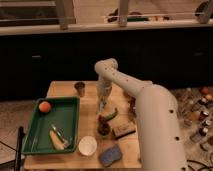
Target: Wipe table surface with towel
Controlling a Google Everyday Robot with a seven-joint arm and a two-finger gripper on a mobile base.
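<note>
The light wooden table surface (64, 90) fills the middle of the camera view. My white arm reaches in from the lower right and bends down over the table. My gripper (102, 106) points down at the middle of the table, just above a green vegetable (111, 114) and right of the green tray. No pale grey-blue towel shows; it is hidden or out of view.
A green tray (70, 103) on the left holds an orange ball (45, 106) and a few utensils. A metal cup (80, 88) stands at the back. A dark object (103, 128), a brown sponge (123, 131), a white bowl (87, 145) and a blue pad (110, 155) lie toward the front.
</note>
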